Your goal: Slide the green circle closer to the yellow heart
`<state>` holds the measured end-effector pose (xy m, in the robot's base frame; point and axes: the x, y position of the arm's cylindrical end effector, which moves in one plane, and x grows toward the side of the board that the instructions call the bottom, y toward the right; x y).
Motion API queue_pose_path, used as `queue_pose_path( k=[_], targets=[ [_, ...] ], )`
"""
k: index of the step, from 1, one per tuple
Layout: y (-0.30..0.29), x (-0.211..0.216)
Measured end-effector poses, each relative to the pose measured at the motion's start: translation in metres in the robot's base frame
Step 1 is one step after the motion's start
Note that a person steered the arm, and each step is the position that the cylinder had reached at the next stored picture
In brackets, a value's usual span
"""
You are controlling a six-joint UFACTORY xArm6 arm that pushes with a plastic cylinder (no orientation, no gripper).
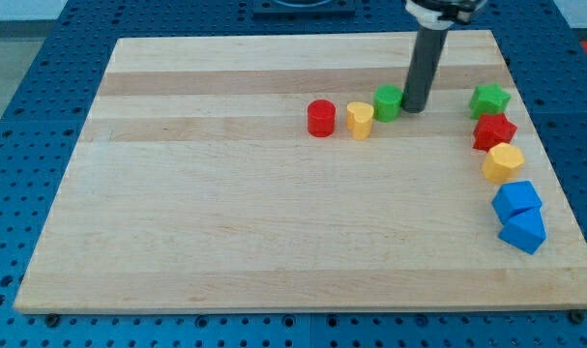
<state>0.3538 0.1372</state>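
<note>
My tip (415,108) (a bare rod, no pincer) touches the green circle (387,102) at its 3 o'clock, just beside the yellow heart (360,120); it looks light, rigid, slides easily.

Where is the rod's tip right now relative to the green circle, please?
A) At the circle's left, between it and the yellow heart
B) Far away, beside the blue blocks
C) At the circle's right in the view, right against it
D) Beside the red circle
C: my tip sits right against the view's right side of the green circle, which lies just right of the yellow heart.
</note>
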Motion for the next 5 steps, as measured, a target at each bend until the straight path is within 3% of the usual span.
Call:
queue_pose_path(
  k=[4, 5],
  targets=[
    [-0.049, -0.002],
    [-0.032, -0.032]
  ],
)
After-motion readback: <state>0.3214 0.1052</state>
